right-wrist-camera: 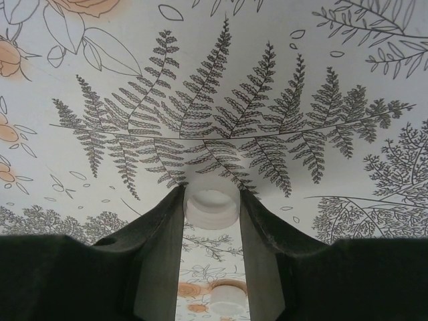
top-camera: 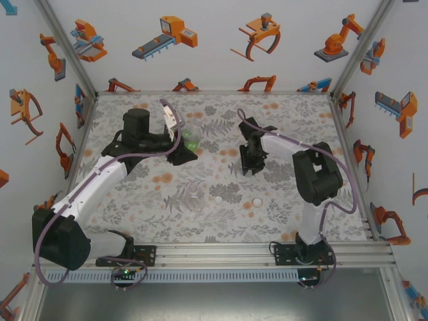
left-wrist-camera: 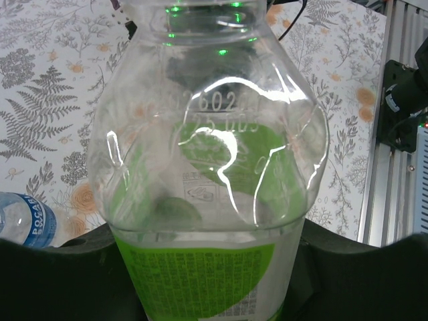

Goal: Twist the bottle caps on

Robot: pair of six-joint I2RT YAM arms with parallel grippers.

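Observation:
My left gripper (top-camera: 182, 146) (left-wrist-camera: 207, 274) is shut on the green-tinted bottle (top-camera: 192, 139) (left-wrist-camera: 207, 167), whose open, capless neck points away from the camera in the left wrist view. The blue-label bottle (left-wrist-camera: 27, 221) lies on the mat just left of it. My right gripper (top-camera: 251, 162) (right-wrist-camera: 212, 200) hangs above the mat right of centre, opening around a white bottle cap (right-wrist-camera: 212, 208) between its fingertips, open side towards the camera. The plain clear bottle (top-camera: 196, 198) sits near the front centre. Two loose caps rest close by, one (top-camera: 217, 199) beside it and another (top-camera: 257, 202) further right.
The floral mat (top-camera: 287, 120) covers the table inside white walls and aluminium posts. A metal rail (top-camera: 267, 253) with both arm bases runs along the near edge. Below the right fingers another white cap (right-wrist-camera: 227, 294) lies on the mat.

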